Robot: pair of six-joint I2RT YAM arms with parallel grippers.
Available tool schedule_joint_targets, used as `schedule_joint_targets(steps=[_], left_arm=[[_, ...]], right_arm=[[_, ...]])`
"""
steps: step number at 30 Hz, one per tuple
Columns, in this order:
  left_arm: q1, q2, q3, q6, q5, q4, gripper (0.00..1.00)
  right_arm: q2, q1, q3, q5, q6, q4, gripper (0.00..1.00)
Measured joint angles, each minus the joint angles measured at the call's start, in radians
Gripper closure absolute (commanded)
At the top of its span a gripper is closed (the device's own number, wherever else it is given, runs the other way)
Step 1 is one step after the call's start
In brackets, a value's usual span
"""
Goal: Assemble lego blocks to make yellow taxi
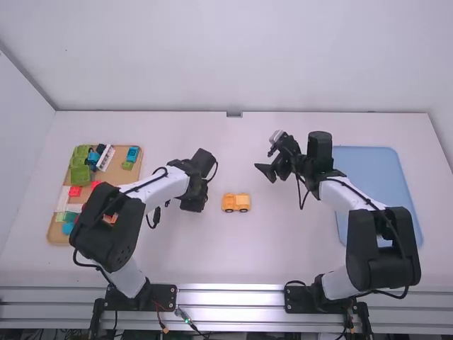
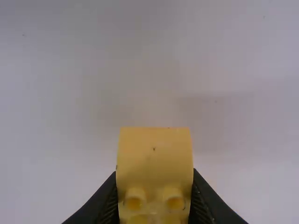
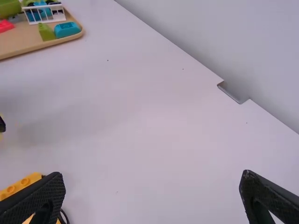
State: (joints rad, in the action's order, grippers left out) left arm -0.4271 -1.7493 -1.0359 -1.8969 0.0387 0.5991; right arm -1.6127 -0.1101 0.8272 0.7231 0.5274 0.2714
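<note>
Left of the yellow car body (image 1: 236,202), my left gripper (image 1: 192,205) is low over the table in the high view. In the left wrist view a yellow block (image 2: 154,158) with studs is clamped by my left gripper (image 2: 154,200). My right gripper (image 1: 267,160) stands above and to the right of the car body. Seen from its own wrist, the right gripper (image 3: 152,184) is wide open with nothing between its fingers; the studded yellow body (image 3: 21,185) shows beside its left finger.
A tan tray (image 1: 132,176) with green, blue, red and white blocks lies at the left, behind the left arm. At the right, a light blue tray (image 1: 382,177) lies partly under the right arm. A small metal bracket (image 1: 234,114) sits at the far table edge.
</note>
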Motion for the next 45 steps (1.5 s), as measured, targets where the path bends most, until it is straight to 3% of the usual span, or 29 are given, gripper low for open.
schedule_joint_targets(steps=[18, 26, 28, 30, 31, 34, 40, 45], left_arm=[[0.000, -0.072, 0.000, -0.109, 0.018, -0.021, 0.97], [0.000, -0.080, 0.000, -0.117, 0.019, -0.024, 0.82], [0.000, -0.080, 0.000, -0.120, 0.019, -0.024, 0.76], [0.000, -0.080, 0.000, -0.120, 0.018, -0.027, 0.57], [0.000, -0.080, 0.000, -0.120, 0.018, -0.030, 0.55], [0.000, -0.080, 0.000, -0.122, 0.018, -0.034, 0.33], [0.000, -0.080, 0.000, -0.114, 0.018, -0.041, 0.01], [0.000, -0.080, 0.000, -0.088, 0.019, -0.030, 0.01]], right_arm=[[0.000, 0.000, 0.000, 0.000, -0.001, -0.017, 0.01], [0.000, 0.000, 0.000, 0.000, 0.003, -0.017, 0.01], [0.000, 0.000, 0.000, 0.000, 0.005, -0.018, 0.01], [0.000, 0.000, 0.000, 0.000, 0.005, -0.018, 0.01], [0.000, 0.000, 0.000, 0.000, 0.002, -0.018, 0.01], [0.000, 0.000, 0.000, 0.000, 0.001, -0.018, 0.01], [0.000, 0.000, 0.000, 0.000, 0.003, -0.019, 0.01], [0.000, 0.000, 0.000, 0.000, 0.004, -0.019, 0.01]])
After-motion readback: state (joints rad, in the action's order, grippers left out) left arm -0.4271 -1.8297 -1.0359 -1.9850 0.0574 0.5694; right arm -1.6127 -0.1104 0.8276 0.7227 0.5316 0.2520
